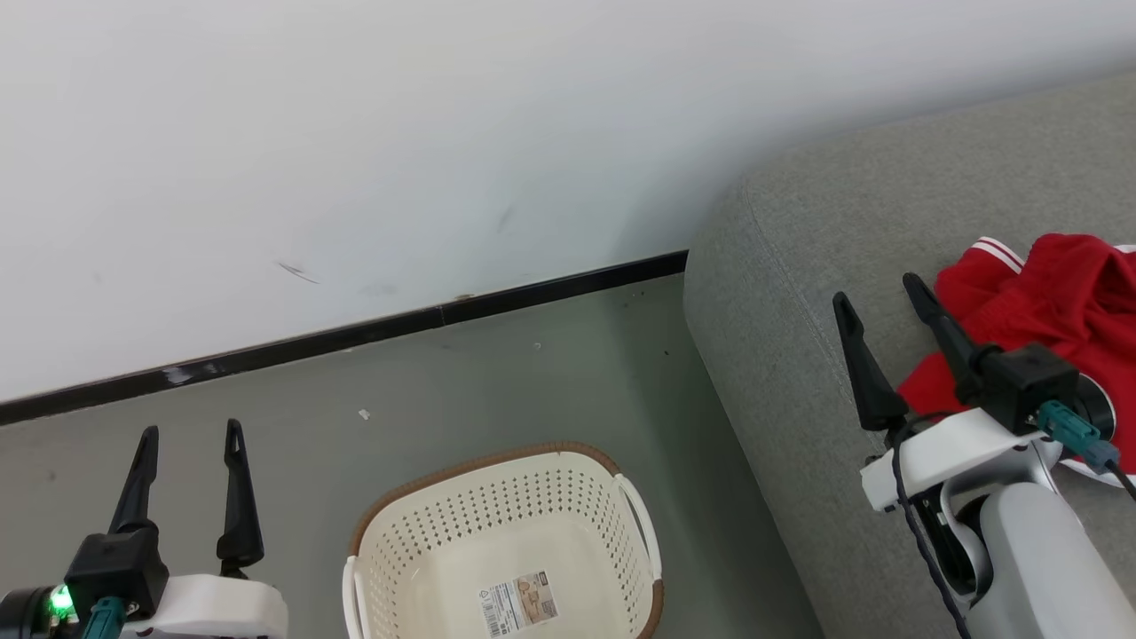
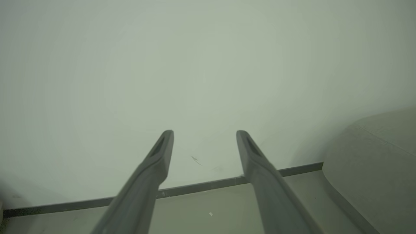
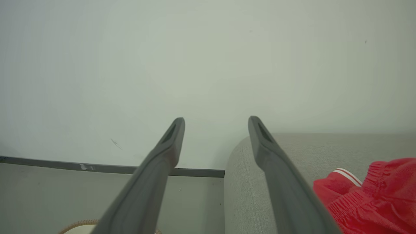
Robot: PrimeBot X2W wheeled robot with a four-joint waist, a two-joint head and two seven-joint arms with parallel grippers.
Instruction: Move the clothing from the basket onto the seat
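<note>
Under the matt, dark right fingers (image 1: 863,373), the seat (image 1: 781,293) is grey cloth with a coarse, matt weave; the clothing (image 1: 1056,302) on it is soft, crumpled red fabric. Right of the left fingers (image 1: 238,497), the basket (image 1: 497,524) is smooth cream plastic with a brown woven-look rim (image 1: 497,451) and a paper label (image 1: 519,603). The floor (image 1: 550,382) looks smooth, faintly sheeny.

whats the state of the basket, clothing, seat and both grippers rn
basket, upright on the floor, visible part empty but for its label
clothing, crumpled on the seat
seat, holding the clothing
left gripper, open, empty
right gripper, open, empty, over the seat
</note>
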